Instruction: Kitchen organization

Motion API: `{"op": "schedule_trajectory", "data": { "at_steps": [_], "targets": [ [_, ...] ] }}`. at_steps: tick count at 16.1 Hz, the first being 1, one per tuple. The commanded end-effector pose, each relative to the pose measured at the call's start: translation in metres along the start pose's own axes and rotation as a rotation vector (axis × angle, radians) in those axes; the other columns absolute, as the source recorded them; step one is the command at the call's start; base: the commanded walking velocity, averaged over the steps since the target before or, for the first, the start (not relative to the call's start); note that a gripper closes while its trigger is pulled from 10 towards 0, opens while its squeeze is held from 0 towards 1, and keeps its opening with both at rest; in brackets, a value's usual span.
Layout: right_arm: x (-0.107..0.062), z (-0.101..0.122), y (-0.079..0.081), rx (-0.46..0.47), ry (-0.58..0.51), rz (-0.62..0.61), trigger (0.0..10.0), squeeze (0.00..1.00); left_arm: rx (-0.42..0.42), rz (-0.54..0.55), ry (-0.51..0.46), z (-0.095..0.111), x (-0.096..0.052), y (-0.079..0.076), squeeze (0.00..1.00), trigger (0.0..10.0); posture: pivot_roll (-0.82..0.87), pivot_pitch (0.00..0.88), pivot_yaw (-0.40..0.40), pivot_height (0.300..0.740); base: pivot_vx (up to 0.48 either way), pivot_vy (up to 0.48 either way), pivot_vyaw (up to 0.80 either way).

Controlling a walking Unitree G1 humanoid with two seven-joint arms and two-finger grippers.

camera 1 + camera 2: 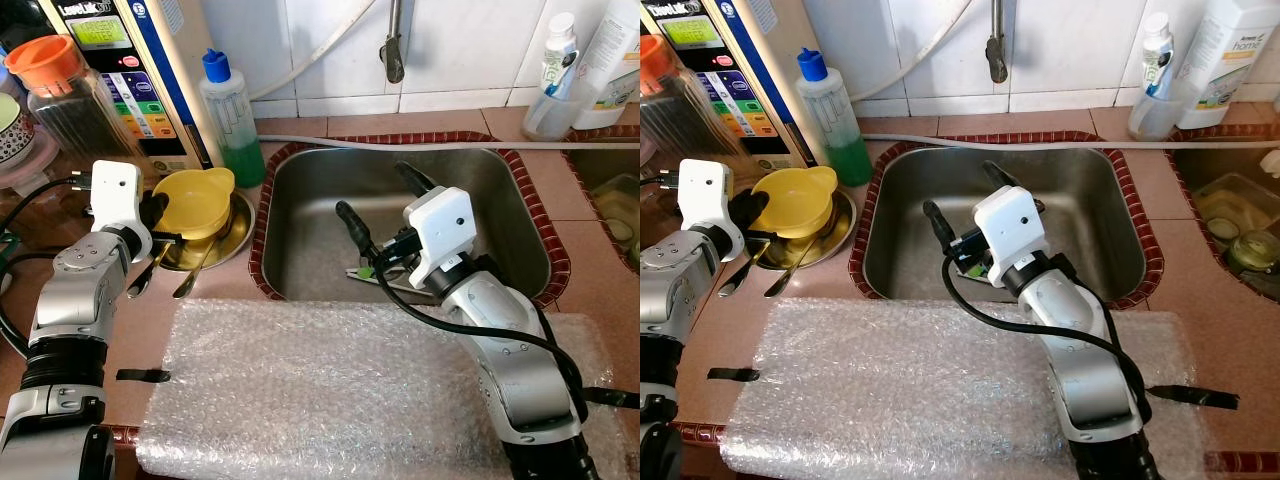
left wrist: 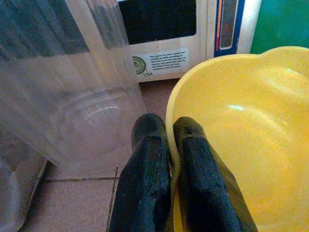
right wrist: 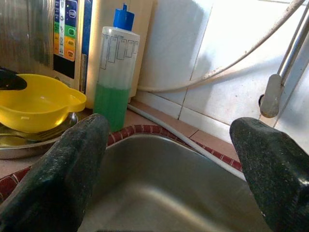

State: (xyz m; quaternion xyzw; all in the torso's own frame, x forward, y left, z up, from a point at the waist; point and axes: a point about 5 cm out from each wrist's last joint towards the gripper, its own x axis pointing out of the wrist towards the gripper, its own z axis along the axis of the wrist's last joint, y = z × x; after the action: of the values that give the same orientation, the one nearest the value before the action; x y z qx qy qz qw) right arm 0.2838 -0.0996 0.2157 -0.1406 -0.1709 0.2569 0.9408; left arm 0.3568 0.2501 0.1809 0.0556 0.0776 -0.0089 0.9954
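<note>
— On the steel plate (image 1: pixel 232 243) left of the sink (image 1: pixel 300 180) we have the yellow bowl (image 1: pixel 195 198). Our left gripper (image 2: pixel 172 145) has its two black fingers pinched on the bowl's near rim, one inside, one outside.

— Agreed. What sits under the bowl is mostly hidden; we can make out spoon handles (image 1: pixel 197 270) sticking out toward the bubble wrap (image 1: pixel 330 390), nothing more.

— In the sink, just past our right gripper (image 1: pixel 380 200), something green and metallic (image 1: pixel 366 272) lies on the bottom, but the arm covers most of it and we cannot name it.

— Any writing? The white appliance (image 1: pixel 140 70) behind the bowl has a name across its top, cut off and too blurred for us to read. Its wrist-view sticker ends in "USA". The white bottle (image 1: pixel 1230 50) at the far right reads "home".

— Our right arm reaches over the bubble wrap into the sink, fingers spread wide apart, holding nothing. The green soap bottle (image 1: pixel 228 118) stands between appliance and sink.
</note>
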Motion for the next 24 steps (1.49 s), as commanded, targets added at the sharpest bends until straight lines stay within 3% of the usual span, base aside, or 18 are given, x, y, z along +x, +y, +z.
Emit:
{"op": "schedule_trajectory", "data": {
  "at_steps": [1,3,6,7,10,12,16,17,18,19,21,24],
  "targets": [
    [0.002,0.003,0.003,0.014,-0.019,0.017,10.0,0.0,0.008,0.041,0.007,-0.002,-0.003,0.009,0.0,0.0,-0.23,0.154,0.135,0.74,0.0,0.0,0.0],
    [0.005,0.005,0.001,0.04,-0.035,0.006,10.0,0.0,-0.024,0.062,-0.122,0.015,-0.004,0.008,0.0,0.0,-0.23,0.152,0.135,0.74,0.0,0.0,0.0],
    [0.01,0.009,-0.001,0.107,-0.053,-0.005,10.0,0.0,-0.061,0.018,-0.287,0.031,-0.01,-0.012,0.0,0.0,-0.23,0.15,0.135,0.74,0.0,0.0,0.0],
    [0.014,0.01,-0.004,0.147,-0.058,-0.018,10.0,0.0,-0.05,0.005,-0.329,0.031,-0.014,-0.022,0.0,0.0,-0.23,0.151,0.136,0.74,0.0,0.0,0.0],
    [0.02,0.012,-0.013,0.247,-0.067,-0.054,10.0,0.0,-0.018,0.019,-0.428,0.036,-0.023,-0.029,0.0,0.0,-0.22,0.152,0.133,0.74,0.0,0.0,0.0],
    [0.026,0.014,-0.019,0.379,-0.08,-0.087,10.0,0.0,0.08,0.003,-0.51,0.04,-0.033,-0.041,0.0,0.0,-0.22,0.149,0.131,0.74,0.0,0.0,0.0],
    [0.034,0.016,-0.01,0.459,-0.077,-0.039,10.0,0.0,0.115,-0.084,-0.559,0.043,-0.038,-0.063,0.0,0.0,-0.21,0.143,0.127,0.74,0.0,0.0,0.0],
    [0.037,0.018,-0.005,0.505,-0.072,-0.011,10.0,0.0,0.139,-0.134,-0.576,0.042,-0.04,-0.075,0.0,0.0,-0.21,0.14,0.126,0.74,0.0,0.0,0.0],
    [0.037,0.018,-0.005,0.505,-0.072,-0.011,10.0,0.0,0.139,-0.134,-0.576,0.042,-0.04,-0.075,0.0,0.0,-0.21,0.14,0.126,0.74,0.0,0.0,0.0],
    [0.04,0.017,0.0,0.572,-0.057,0.006,10.0,0.0,0.147,-0.169,-0.593,0.042,-0.042,-0.087,0.0,0.0,-0.22,0.138,0.125,0.74,0.0,0.0,0.0],
    [0.043,0.016,0.009,0.604,-0.04,0.045,10.0,0.0,0.131,-0.212,-0.612,0.042,-0.045,-0.099,0.0,0.0,-0.22,0.137,0.126,0.74,0.0,0.0,0.0],
    [0.048,0.015,0.012,0.648,-0.025,0.028,10.0,0.0,0.122,-0.246,-0.628,0.043,-0.048,-0.108,0.0,0.0,-0.2,0.145,0.109,0.74,0.0,0.0,0.0]
  ]
}}
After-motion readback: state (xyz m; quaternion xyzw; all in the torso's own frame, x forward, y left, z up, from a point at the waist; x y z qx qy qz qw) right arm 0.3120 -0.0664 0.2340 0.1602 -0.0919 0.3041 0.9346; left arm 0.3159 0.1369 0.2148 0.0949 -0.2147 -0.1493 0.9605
